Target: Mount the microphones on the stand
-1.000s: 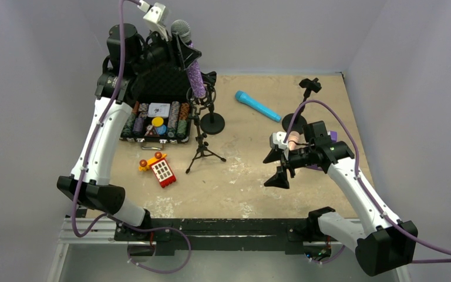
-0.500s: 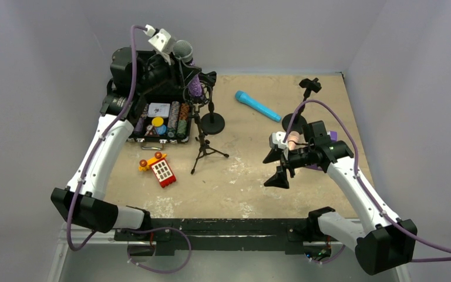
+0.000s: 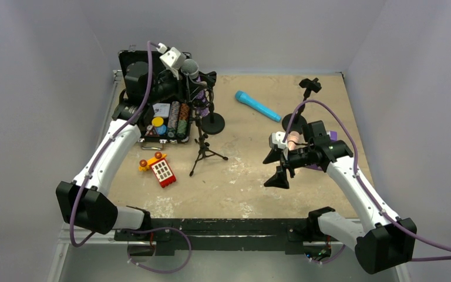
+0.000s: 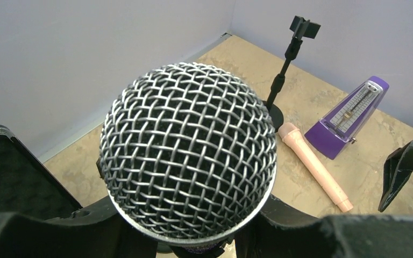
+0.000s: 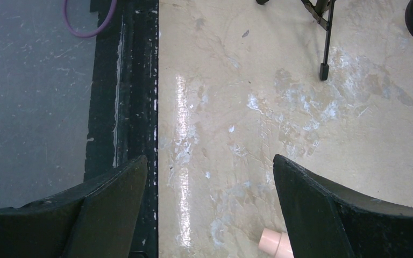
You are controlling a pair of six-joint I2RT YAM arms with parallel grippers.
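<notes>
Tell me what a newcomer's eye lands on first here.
The silver mesh head of a glittery purple microphone fills the left wrist view, clamped in the left hand at the far left corner. A bright blue microphone lies flat toward the back, and a pale pink microphone lies beside a purple metronome.

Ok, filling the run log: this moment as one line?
left pincer: shut on purple microphone | right pincer: open, empty | pink microphone: on table | blue microphone: on table
</notes>
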